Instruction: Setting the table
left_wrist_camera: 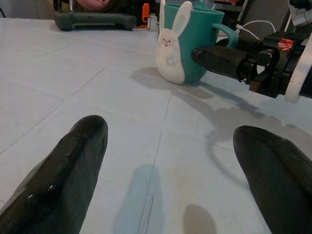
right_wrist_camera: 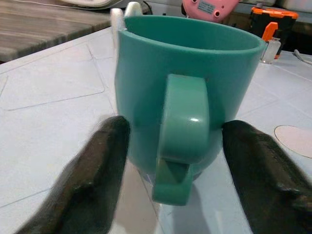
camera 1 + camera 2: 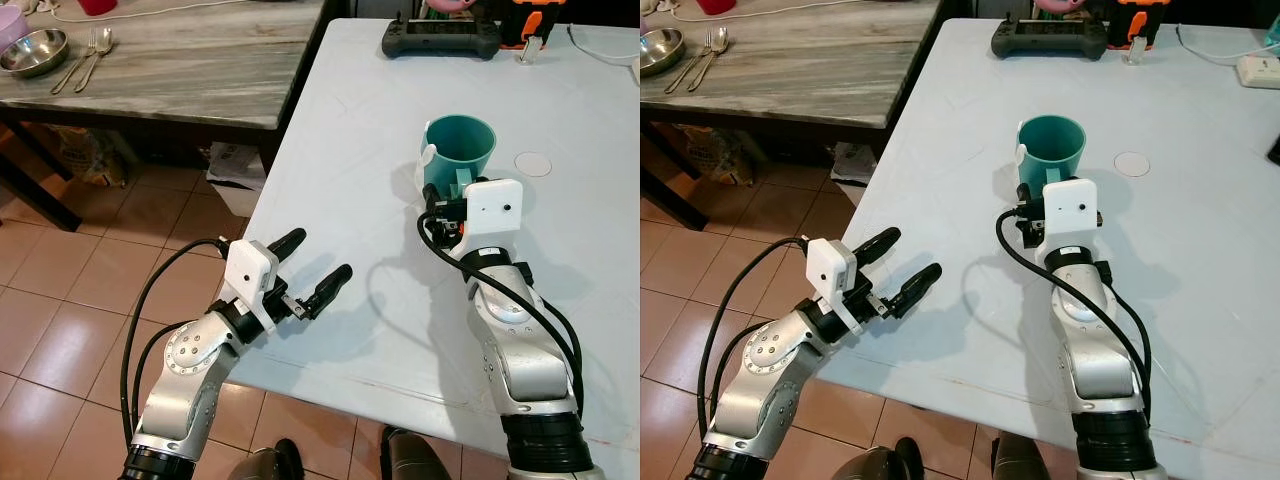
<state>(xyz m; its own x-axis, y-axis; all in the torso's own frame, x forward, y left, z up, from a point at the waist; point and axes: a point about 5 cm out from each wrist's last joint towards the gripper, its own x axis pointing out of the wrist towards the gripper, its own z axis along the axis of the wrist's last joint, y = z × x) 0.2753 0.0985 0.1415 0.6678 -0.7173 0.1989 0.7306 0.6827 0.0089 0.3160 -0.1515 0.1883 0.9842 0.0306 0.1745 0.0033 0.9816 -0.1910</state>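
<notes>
A teal mug (image 3: 459, 150) with a white bunny figure (image 1: 171, 53) on its side stands upright on the white table (image 3: 340, 150). My right gripper (image 2: 178, 141) is low on the table at the mug's near side. It is open, with one black finger on each side of the mug's handle (image 2: 183, 126) and close to the mug's wall. My left gripper (image 3: 320, 255) hovers open over the table's near left edge, pointing toward the mug, with nothing between its fingers (image 1: 73, 165).
A black controller (image 3: 438, 40) and an orange-black device (image 3: 530, 25) lie at the table's far side; a round white disc (image 3: 533, 164) lies right of the mug. A dark marble table (image 3: 200, 70) to the left holds a steel bowl (image 3: 35, 50), fork and spoon (image 3: 90, 55).
</notes>
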